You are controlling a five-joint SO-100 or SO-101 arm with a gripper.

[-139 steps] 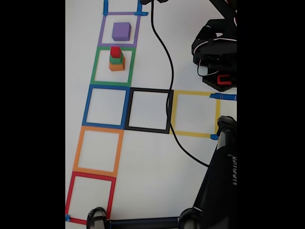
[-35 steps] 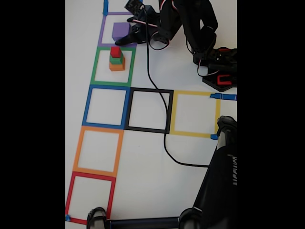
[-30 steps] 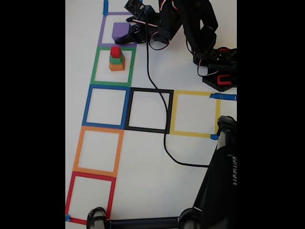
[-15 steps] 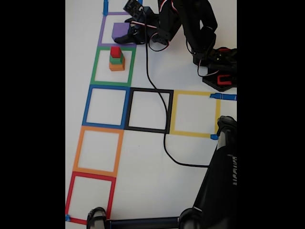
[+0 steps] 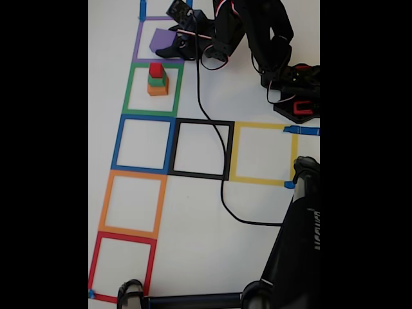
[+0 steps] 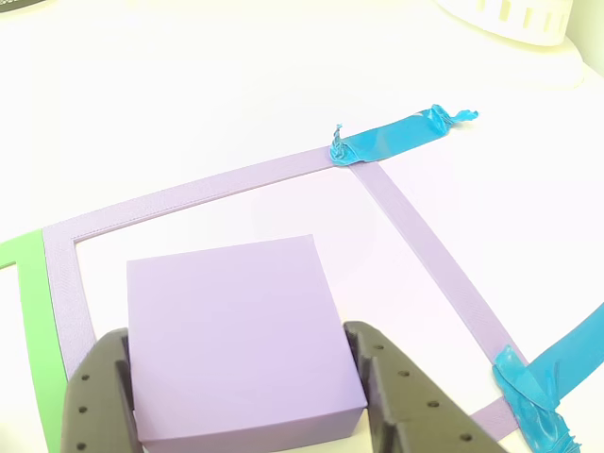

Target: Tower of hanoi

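Observation:
The purple cube (image 5: 161, 40) sits inside the purple tape square (image 5: 138, 45) at the top of the fixed view. My gripper (image 5: 172, 41) reaches in from the right and is shut on it. In the other view the purple cube (image 6: 236, 321) fills the lower middle, with one dark finger (image 6: 94, 401) against its left side and the other finger (image 6: 387, 392) against its right side. Just below, in the green tape square (image 5: 129, 90), the red cube (image 5: 155, 69) tops the green cube (image 5: 157, 80), which rests on the orange cube (image 5: 157, 89).
Blue (image 5: 118, 145), black (image 5: 201, 121), yellow (image 5: 264, 126), orange (image 5: 106, 199) and red (image 5: 122, 237) tape squares run down and across the white table. A black cable (image 5: 222, 187) loops over the black square. The arm's base (image 5: 293, 96) stands at right, a black stand (image 5: 293, 257) at bottom right.
The arm swung in from the right and lowered its gripper over the purple cube. In the last second the fingers closed in on the cube and the cable shifted slightly.

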